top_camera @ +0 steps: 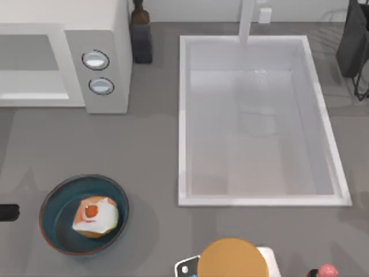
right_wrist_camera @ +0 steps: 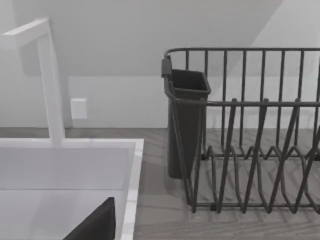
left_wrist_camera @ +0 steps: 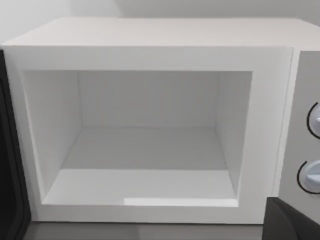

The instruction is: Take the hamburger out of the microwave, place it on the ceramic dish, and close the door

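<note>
**A:** Top view first: the hamburger [top_camera: 95, 216] sits inside the dish [top_camera: 55, 199] near the counter's front left corner, so taking it out and plating it look done.

**B:** And the microwave [top_camera: 106, 34]?

**A:** It stands at the back left corner, and from above its opening reads as a pale recess left of the knobs [top_camera: 95, 59]. I judge that closing the door is what remains.

**B:** Does the left wrist view add anything?

**A:** Yes. It looks straight into the microwave [left_wrist_camera: 150, 55], and the cavity is bare, which the overhead angle cannot confirm. A dark upright strip at that picture's edge may be the open door [left_wrist_camera: 7, 165], but I cannot be sure. A dark shape in one corner may be part of the left gripper [left_wrist_camera: 292, 222]; whether its fingers are apart or together I cannot tell.

**B:** And the right side?

**A:** The right wrist view faces the sink [right_wrist_camera: 65, 170], the faucet [right_wrist_camera: 50, 85] and a dark dish rack [right_wrist_camera: 250, 130] at the back right, well apart from the work. A dark wedge there may belong to the right gripper [right_wrist_camera: 95, 225]; its fingers' state I cannot tell either. That arm seems idle.
</note>
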